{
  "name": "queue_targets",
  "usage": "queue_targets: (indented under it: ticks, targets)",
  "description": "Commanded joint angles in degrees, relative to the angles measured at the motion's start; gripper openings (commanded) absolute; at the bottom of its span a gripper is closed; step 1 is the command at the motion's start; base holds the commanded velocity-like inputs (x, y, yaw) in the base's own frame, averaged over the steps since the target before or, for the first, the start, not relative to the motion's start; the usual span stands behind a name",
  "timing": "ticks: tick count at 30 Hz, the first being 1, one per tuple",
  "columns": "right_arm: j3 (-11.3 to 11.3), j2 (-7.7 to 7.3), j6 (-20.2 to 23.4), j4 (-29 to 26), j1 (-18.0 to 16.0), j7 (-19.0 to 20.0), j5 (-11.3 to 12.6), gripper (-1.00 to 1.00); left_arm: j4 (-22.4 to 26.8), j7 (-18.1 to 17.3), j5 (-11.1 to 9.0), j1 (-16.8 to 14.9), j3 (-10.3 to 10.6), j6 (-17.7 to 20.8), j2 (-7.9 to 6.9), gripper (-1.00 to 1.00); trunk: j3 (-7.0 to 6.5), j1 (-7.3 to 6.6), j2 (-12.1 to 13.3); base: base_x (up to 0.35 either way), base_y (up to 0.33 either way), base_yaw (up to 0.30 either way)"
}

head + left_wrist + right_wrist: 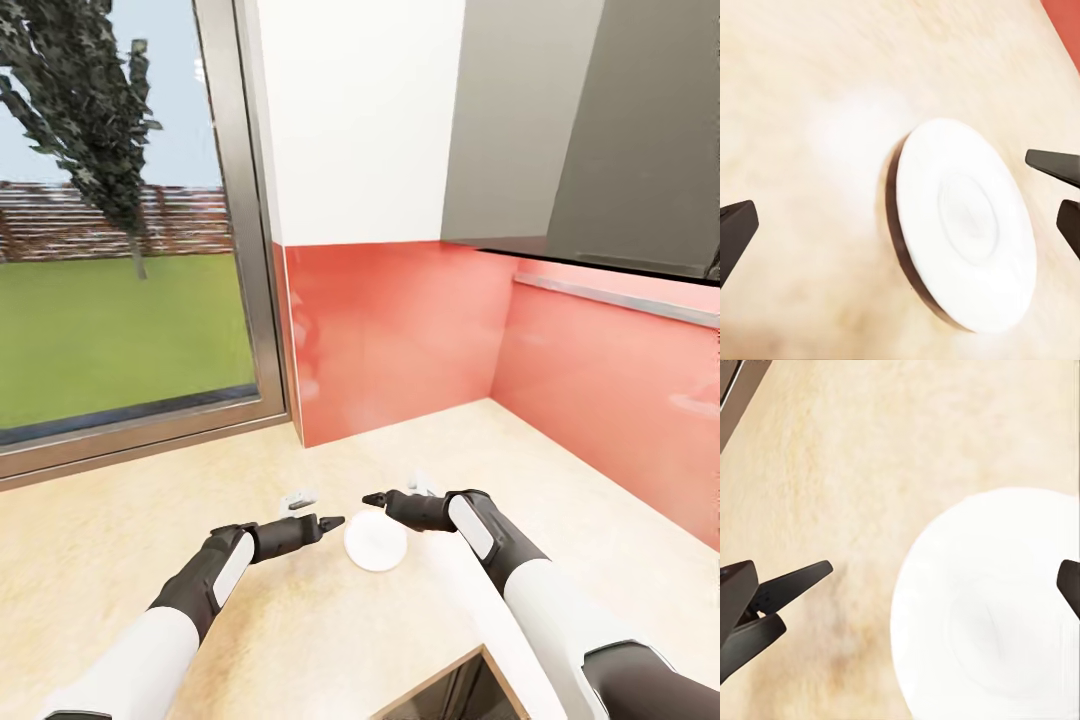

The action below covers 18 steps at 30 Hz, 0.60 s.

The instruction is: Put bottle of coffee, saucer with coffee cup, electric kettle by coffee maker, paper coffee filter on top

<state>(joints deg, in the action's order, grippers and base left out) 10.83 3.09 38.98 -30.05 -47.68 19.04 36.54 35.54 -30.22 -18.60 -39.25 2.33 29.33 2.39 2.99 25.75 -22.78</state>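
No readable text, labels, brands, numbers or signs in any view. Saucer is plain white, no print or maker's mark visible on its face. Desk surface is bare beige stone pattern, nothing written. Red backsplash and wall cabinets carry no lettering. Both arms are unmarked black and white, no logo legible.
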Motion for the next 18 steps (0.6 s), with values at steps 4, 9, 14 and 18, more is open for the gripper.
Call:
queue_targets:
  ticks: [4,9,14,18]
  targets:
    - [0.07,0.01,0.14,-0.01,-0.05,0.12,-0.06,1.00,0.06,0.05,-0.47,-0.04,0.04,0.47,-0.02,1.00,0.47,0.04,-0.14,0.000,0.000,-0.147]
    - [0.07,0.01,0.16,-0.01,-0.05,0.10,-0.06,1.00,0.06,-0.01,-0.48,-0.04,0.04,0.47,-0.02,1.00,0.87,0.04,-0.14,0.000,0.000,-0.166]
    - [0.07,0.02,0.17,-0.01,-0.06,0.08,-0.09,1.00,0.08,-0.01,-0.48,-0.04,0.04,0.47,-0.02,1.00,1.27,0.04,-0.14,0.000,0.000,-0.169]
    - [0.07,0.03,0.18,-0.01,-0.05,0.08,-0.07,1.00,0.09,-0.01,-0.48,-0.04,0.01,0.47,-0.02,1.00,1.41,0.04,-0.14,0.000,0.000,-0.080]
